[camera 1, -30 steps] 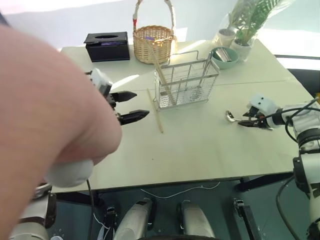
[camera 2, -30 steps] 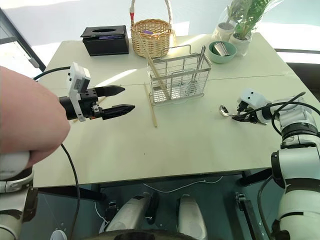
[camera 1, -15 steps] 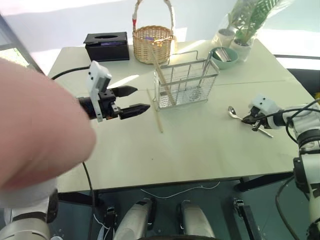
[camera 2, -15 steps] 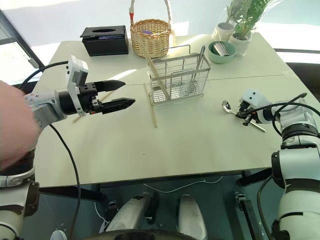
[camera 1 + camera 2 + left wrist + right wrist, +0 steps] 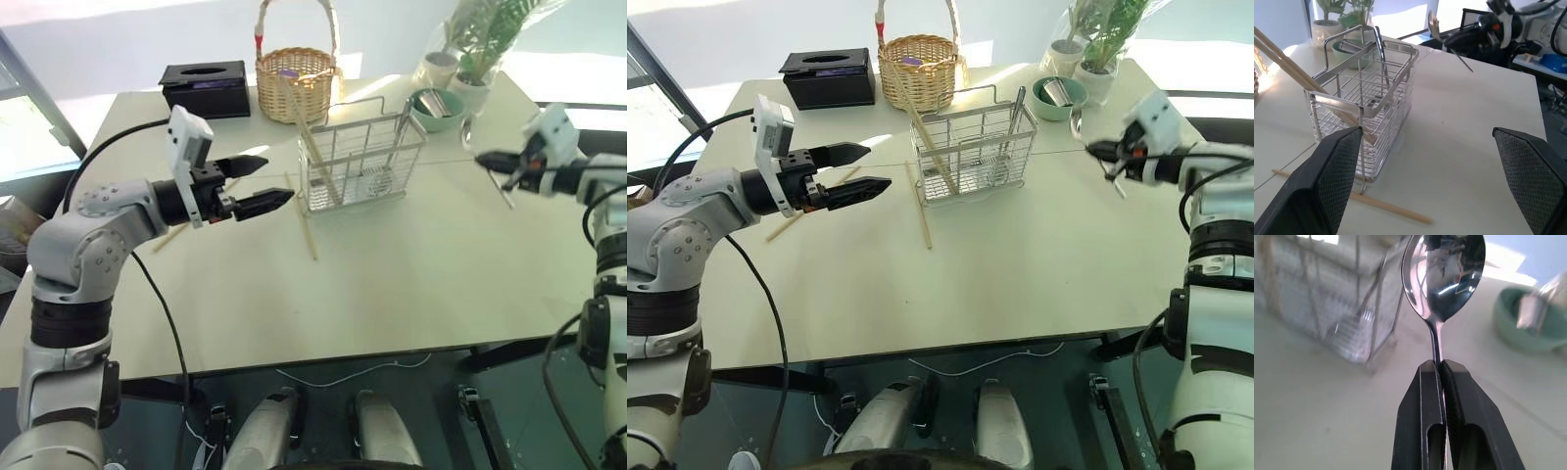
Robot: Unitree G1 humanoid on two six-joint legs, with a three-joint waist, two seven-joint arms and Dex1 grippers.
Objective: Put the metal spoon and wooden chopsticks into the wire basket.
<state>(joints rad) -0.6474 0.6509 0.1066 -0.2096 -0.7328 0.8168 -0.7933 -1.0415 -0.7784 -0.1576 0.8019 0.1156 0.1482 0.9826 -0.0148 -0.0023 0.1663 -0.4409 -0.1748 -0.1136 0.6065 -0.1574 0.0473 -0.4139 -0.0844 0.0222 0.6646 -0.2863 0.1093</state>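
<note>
One metal spoon (image 5: 1444, 274), one wire basket (image 5: 362, 164), four wooden chopsticks (image 5: 305, 217).

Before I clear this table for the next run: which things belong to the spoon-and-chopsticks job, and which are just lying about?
For the job:
- spoon, pinched in the right gripper
- chopsticks: two on the table, more leaning in the wire basket
- wire basket

Just lying about:
- wicker basket
- black tissue box
- green bowl
- potted plants

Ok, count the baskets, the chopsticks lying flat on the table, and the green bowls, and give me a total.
baskets: 2, wire basket and wicker basket
chopsticks flat on the table: 2
green bowls: 1
Total: 5
</note>
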